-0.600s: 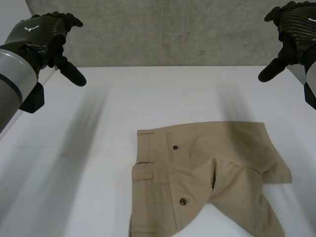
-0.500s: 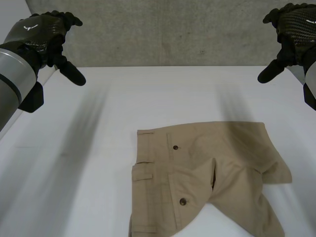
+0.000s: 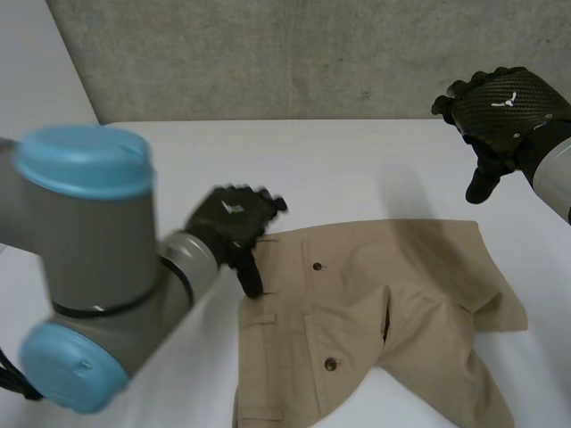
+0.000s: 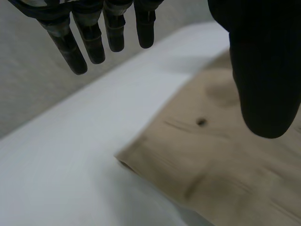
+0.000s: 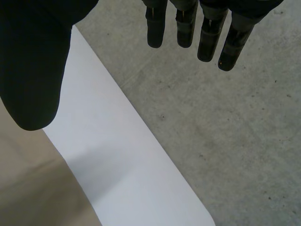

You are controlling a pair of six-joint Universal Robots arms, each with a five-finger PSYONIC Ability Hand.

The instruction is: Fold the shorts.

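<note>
The shorts (image 3: 375, 294) are tan and lie flat on the white table (image 3: 339, 169), in the near half and toward the robot's right side. The waistband (image 3: 268, 330) faces the robot's left and both legs extend to the right. The farther leg lies flat. The nearer leg (image 3: 446, 374) angles toward the table's near edge. Two dark buttons are visible on the cloth, one farther (image 3: 317, 266) and one nearer (image 3: 331, 364).

The left hand (image 3: 234, 223) is positioned at the far corner of the waistband. In the left wrist view, this hand (image 4: 261, 56) has straight fingers (image 4: 75, 42) spread away from the thumb, and nothing is held. The thumb sits over the cloth (image 4: 225, 155) and the fingers reach out past the waistband corner over the bare table (image 4: 56, 165). Contact with the cloth cannot be determined.

The right hand (image 3: 500, 111) hangs above the table beyond the far right corner of the shorts, apart from them. In the right wrist view, its fingers (image 5: 188, 23) are straight, separated from the thumb (image 5: 33, 61), and hold nothing. A strip of the shorts (image 5: 28, 188) shows under the thumb, next to the table edge (image 5: 122, 155) and grey concrete (image 5: 225, 141).
</note>
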